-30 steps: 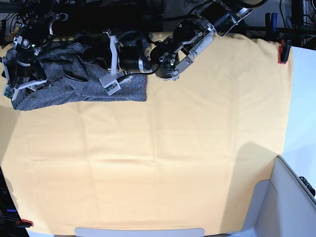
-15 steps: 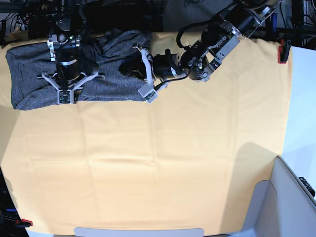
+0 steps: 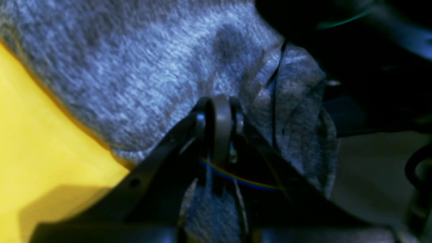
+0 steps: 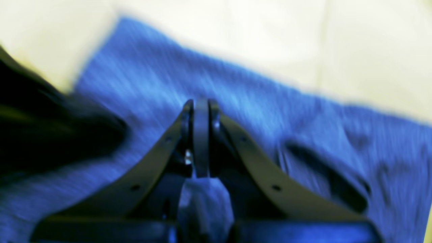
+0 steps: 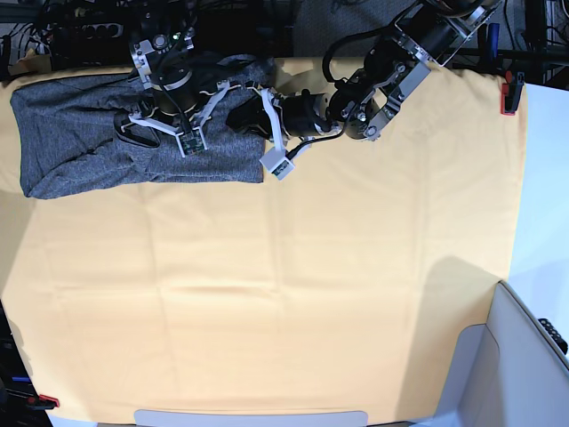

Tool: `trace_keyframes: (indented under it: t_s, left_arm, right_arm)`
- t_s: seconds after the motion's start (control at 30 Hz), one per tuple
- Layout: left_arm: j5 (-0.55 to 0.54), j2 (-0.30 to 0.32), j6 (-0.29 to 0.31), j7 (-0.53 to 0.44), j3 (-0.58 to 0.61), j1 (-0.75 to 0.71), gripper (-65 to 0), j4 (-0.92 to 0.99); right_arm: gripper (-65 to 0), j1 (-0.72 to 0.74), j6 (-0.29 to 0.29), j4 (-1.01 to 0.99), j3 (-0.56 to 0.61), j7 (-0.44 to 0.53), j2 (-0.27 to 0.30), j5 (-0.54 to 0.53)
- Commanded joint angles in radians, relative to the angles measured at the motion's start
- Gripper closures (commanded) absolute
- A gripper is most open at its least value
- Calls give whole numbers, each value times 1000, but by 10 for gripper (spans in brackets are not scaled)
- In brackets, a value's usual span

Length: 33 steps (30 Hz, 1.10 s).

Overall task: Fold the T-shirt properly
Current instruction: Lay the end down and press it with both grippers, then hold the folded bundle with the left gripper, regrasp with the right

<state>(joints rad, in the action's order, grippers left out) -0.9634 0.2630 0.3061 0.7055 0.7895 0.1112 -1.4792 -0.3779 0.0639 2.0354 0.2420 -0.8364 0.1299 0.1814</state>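
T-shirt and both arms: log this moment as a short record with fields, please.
garment: T-shirt, dark heather grey, bunched along the far edge of the table
surface: yellow-orange cloth
left tool: shut, grey fabric pinched at its tips
right tool: shut, a fold of fabric between its fingers
fold state: not yet folded, still rumpled
image quality: both wrist views blurred

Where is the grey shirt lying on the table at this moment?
In the base view the T-shirt lies bunched along the far left edge of the yellow table cloth, under the right gripper, with the left gripper at its right end.
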Motion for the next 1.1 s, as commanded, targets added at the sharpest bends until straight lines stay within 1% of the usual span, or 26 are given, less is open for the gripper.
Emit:
trace_keyframes:
  t_s: [0.0, 0.07, 0.17, 0.3, 0.4, 0.53, 0.63, 0.73, 0.9, 0.97, 1.03, 1.07]
  left_arm:
    - [-12, -1, 8, -10, -6, 14, -2, -11]
    - [-12, -1, 8, -10, -6, 14, -2, -11]
    - [-12, -1, 8, -10, -5, 14, -2, -11]
    - [-12, -3, 8, -10, 3, 12, -2, -11]
    - [-12, -3, 8, -8, 3, -9, -2, -18]
    - [-13, -6, 8, -4, 5, -28, -2, -36]
    - [-13, -3, 8, -1, 26, -43, -2, -94]
    - [-13, -1, 8, 9, 34, -43, -2, -136]
    - [-13, -1, 12, 112, 32, -40, -2, -168]
    - [-13, -1, 12, 141, 34, -26, -2, -188]
    - [-13, 2, 12, 158, 34, -6, -2, -193]
    - [-13, 12, 12, 159, 32, -1, -2, -193]
  right_arm:
    - [0, 3, -3, 18, -14, -4, 1, 5]
    - [0, 6, -3, 18, -42, -54, 1, 2]
    - [0, 7, -3, 18, -97, -96, 1, 5]
    - [0, 40, -3, 9, -188, -133, 1, 7]
    - [0, 93, -3, -20, -264, -162, 1, 7]
    - [0, 162, -2, -75, -326, -176, 3, 8]
    - [0, 194, -3, -111, -327, -176, 29, 8]
    - [0, 201, -3, -98, -327, -174, 27, 5]
    - [0, 178, 6, -12, -326, -174, 14, -4]
    - [0, 165, 6, 11, -326, -174, -3, -39]
    - [0, 147, 7, 12, -326, -174, -5, -101]
    - [0, 138, 17, 12, -327, -174, -5, -148]
